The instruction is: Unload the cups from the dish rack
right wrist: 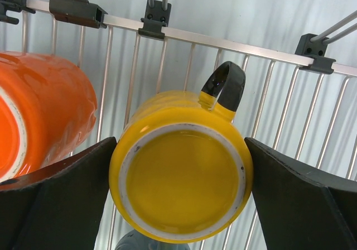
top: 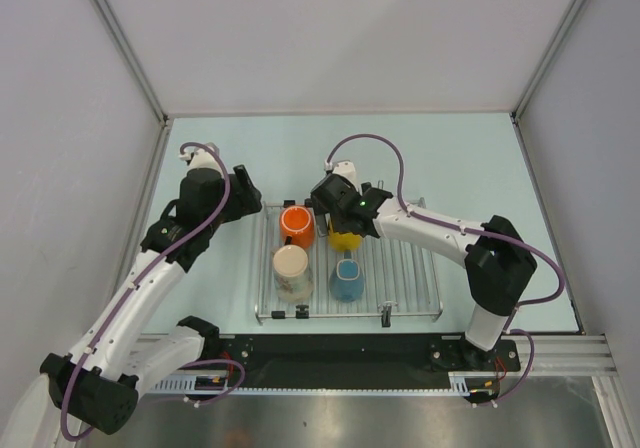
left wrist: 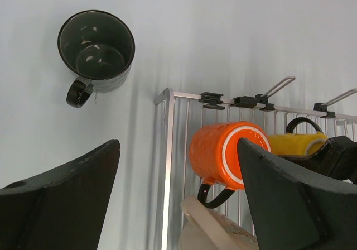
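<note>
The dish rack (top: 410,268) holds an orange mug (top: 297,225) upside down, a cream mug (top: 291,271), a blue mug (top: 347,280) and a yellow mug (top: 345,238). In the right wrist view the yellow mug (right wrist: 181,188) stands upside down, handle toward the rack's back rail. My right gripper (right wrist: 179,141) is open, one finger close on each side of the mug. My left gripper (left wrist: 178,144) is open and empty above the rack's back left corner. The dark mug (left wrist: 97,46) stands upright on the table, left of the rack.
The rack's back rail (right wrist: 268,49) carries black clips and upright posts. The orange mug (right wrist: 50,110) stands just left of my right gripper's left finger. White walls enclose the table on three sides. The right arm reaches across the rack's right half.
</note>
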Available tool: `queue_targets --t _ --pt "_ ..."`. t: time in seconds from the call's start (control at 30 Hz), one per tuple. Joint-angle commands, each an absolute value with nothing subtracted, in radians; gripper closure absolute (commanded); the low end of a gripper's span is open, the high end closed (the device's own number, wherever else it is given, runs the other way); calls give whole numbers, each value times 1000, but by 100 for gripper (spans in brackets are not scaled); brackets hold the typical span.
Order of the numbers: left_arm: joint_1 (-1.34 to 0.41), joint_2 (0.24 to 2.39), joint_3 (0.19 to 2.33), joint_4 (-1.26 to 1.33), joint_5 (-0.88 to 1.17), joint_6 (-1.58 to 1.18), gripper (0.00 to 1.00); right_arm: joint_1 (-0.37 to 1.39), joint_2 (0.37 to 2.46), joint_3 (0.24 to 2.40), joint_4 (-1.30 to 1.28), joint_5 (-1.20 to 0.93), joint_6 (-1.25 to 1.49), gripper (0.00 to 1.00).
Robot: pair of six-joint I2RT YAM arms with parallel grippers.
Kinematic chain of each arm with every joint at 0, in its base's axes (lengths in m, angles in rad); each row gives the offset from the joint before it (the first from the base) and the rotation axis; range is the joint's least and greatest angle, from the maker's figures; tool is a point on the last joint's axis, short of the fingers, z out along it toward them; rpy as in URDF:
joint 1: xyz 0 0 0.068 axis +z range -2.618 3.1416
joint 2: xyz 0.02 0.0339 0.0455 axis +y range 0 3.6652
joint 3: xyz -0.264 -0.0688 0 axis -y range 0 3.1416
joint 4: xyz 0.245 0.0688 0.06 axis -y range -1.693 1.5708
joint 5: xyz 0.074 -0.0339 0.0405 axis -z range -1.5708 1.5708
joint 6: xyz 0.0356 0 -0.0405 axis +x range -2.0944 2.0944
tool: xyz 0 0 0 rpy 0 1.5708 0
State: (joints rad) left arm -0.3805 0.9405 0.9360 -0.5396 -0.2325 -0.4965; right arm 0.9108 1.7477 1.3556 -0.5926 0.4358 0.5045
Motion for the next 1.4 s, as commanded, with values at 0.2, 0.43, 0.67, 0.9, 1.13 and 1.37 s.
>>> queue_targets --t 0.2,0.43,0.67,0.9,1.13,1.37 --pt "-387 939 923 -503 -222 -494 10 916 1710 1321 -568 402 529 39" --pt "-387 939 922 -502 -222 -494 11 914 1684 1305 -575 422 546 100" --pt "-388 949 923 -500 -227 -506 15 916 1605 1287 -548 426 519 100" --pt "-387 969 937 -499 -224 -518 15 904 1510 1367 -572 436 480 100" --pt "-387 965 953 -476 -201 -541 14 820 1421 1408 -566 356 495 100" --pt "-387 925 925 -349 -29 -583 14 609 1207 1165 -235 -72 621 100"
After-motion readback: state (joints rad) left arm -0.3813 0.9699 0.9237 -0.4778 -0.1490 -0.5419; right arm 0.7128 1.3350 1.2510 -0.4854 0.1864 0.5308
